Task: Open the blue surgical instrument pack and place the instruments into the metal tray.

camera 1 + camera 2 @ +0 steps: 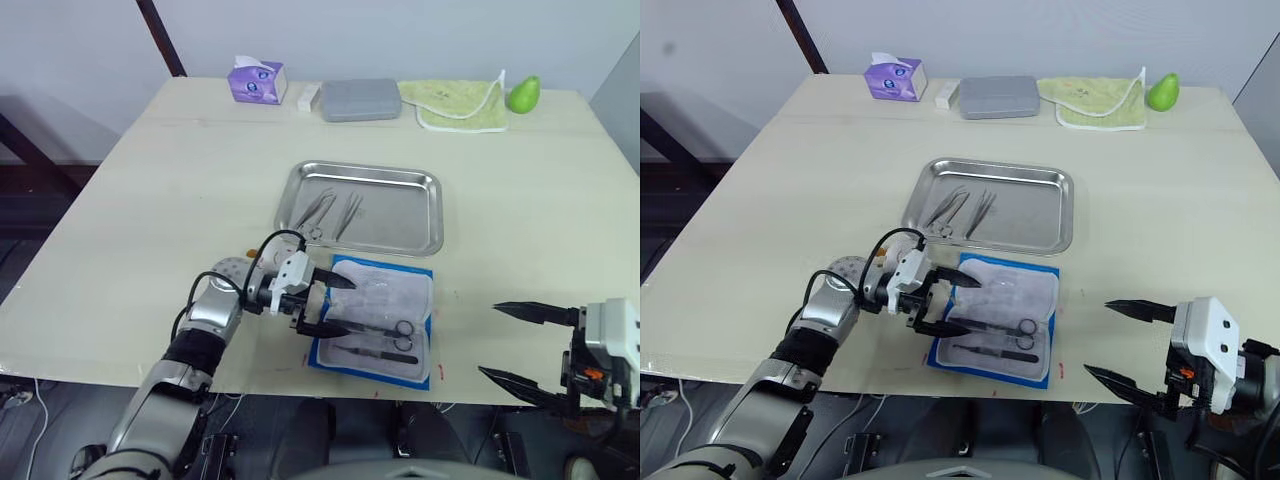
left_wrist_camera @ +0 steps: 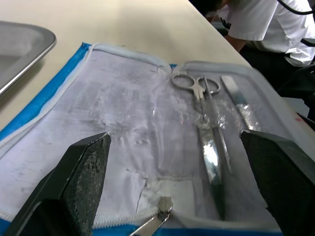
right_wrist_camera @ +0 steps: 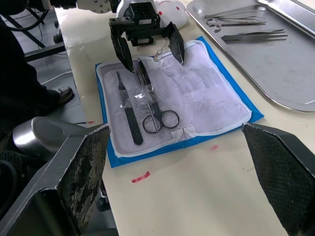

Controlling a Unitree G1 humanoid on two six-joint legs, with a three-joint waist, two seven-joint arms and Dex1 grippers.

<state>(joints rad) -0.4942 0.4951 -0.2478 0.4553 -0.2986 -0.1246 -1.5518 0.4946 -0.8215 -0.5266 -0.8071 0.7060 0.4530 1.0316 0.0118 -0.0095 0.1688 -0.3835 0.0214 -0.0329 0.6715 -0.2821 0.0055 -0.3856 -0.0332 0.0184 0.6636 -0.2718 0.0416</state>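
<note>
Spread wide, my left gripper hovers over the near-left edge of the blue surgical instrument pack, which lies unfolded on the table just in front of the metal tray. Scissors and a pair of forceps lie on its whitish inner sheet, while other instruments rest in the tray. At the table's near edge, well apart from the pack, my right gripper hangs released, holding nothing.

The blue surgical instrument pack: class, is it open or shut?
Open: the blue surgical instrument pack lies spread flat, scissors and forceps exposed.
</note>
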